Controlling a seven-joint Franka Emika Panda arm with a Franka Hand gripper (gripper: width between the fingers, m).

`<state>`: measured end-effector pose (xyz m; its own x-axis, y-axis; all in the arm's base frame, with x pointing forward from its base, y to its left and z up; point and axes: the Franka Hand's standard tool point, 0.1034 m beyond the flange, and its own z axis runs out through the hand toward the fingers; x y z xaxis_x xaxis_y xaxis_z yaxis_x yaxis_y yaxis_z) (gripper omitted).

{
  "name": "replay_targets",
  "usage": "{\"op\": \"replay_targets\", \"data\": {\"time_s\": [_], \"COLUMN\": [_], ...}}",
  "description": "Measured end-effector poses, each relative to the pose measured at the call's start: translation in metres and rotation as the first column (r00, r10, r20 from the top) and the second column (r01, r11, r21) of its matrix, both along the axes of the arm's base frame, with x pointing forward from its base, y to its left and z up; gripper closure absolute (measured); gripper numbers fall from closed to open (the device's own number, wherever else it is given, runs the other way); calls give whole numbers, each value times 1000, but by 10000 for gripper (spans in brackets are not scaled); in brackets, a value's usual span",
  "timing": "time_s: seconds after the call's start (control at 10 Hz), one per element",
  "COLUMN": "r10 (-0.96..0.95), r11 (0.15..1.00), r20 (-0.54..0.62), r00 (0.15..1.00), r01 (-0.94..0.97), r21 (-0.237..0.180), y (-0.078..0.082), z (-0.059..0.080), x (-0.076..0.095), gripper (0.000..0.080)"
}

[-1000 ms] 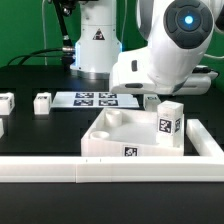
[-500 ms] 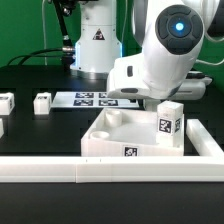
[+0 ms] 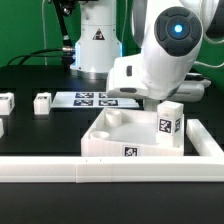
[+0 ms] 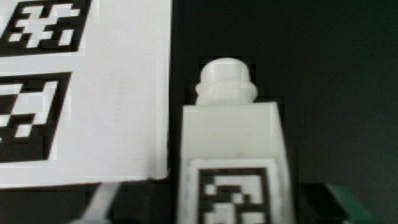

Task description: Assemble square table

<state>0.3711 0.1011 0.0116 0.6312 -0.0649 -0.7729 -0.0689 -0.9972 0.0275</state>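
The arm (image 3: 160, 60) hid the pincer and one end of the marker board (image 3: 85, 99) in the exterior view, where a block (image 3: 2, 126) was cut off at that view's left and the rail (image 3: 60, 170) at both sides, while the wrist view cropped the blurred tag (image 4: 228, 198) on the leg between the fingers.

Square table (image 3: 100, 143) and leg (image 3: 170, 122) — smooth matt plastic

we find the square table (image 3: 112, 133) behind the border rail (image 3: 60, 169), a leg (image 3: 170, 123) upright on its corner at the exterior view's right, the marker board (image 3: 95, 99) behind, a second leg (image 3: 42, 101) and third leg (image 3: 5, 101) at that view's left
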Motion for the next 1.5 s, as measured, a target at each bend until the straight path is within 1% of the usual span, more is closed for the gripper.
{"op": "replay_targets", "data": {"time_s": [0.1,0.7,0.8,0.9,1.0,1.1,1.2,1.3,1.4,1.5], "r10": [-1,-10,-6,-10,-24,-39,-52,-63,-62,-60], "r11": [1000,1000,1000,1000,1000,999,999,998,998,998], "r20": [0,3,-11,-12,-25,-8,15,18,29,117], "r00": [1000,1000,1000,1000,999,999,999,998,998,991], "r01": [1,10,6,10,24,39,52,63,62,60], "r21": [0,0,-1,1,7,9,12,4,3,5], "y": [0,-4,-9,-14,-18,-22,-26,-27,-27,-25], "z": [0,1,13,31,52,64,75,78,75,72], "x": [0,2,7,17,26,33,37,37,39,48], "gripper": [511,509,509,509,509,509,509,509,509,509]}}
